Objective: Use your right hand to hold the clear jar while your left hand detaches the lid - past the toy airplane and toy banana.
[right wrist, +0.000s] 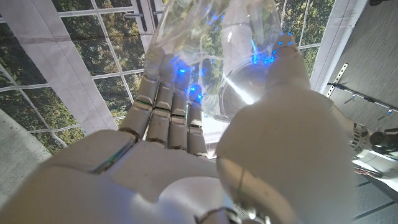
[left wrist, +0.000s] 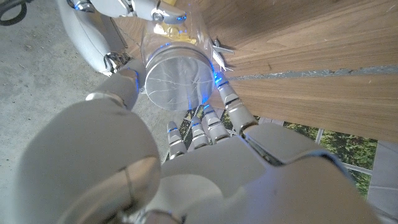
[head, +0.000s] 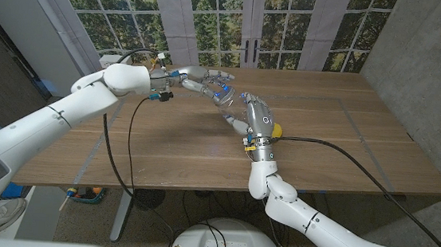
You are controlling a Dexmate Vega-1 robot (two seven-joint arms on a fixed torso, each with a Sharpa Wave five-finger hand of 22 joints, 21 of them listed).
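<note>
Clear jar (head: 227, 98) sits off the bench (head: 339, 142), held up between my two hands over the middle of the wood. Its long axis lies tipped, running roughly from the right hand (head: 255, 114) up and away toward the left hand (head: 204, 82). In the right wrist view the jar body (right wrist: 211, 56) lies against the fingers (right wrist: 165, 99) with the thumb wrapped over the near side, so I read the right hand as gripping the jar.

Left wrist view looks straight down the axis: the round lid (left wrist: 179, 78) faces the palm, with fingers (left wrist: 230, 99) spread around its rim on both sides. Fingers appear to touch the lid's edge; whether the left hand is clasping it, and how firmly if so, I cannot tell.

Lid end is nearer the left hand, base end nearer the right. The coming twist turns on keeping the left palm square to that axis.

Something yellow (head: 277, 131) shows just beside the right wrist on the bench, likely the toy banana. The airplane I cannot pick out.
</note>
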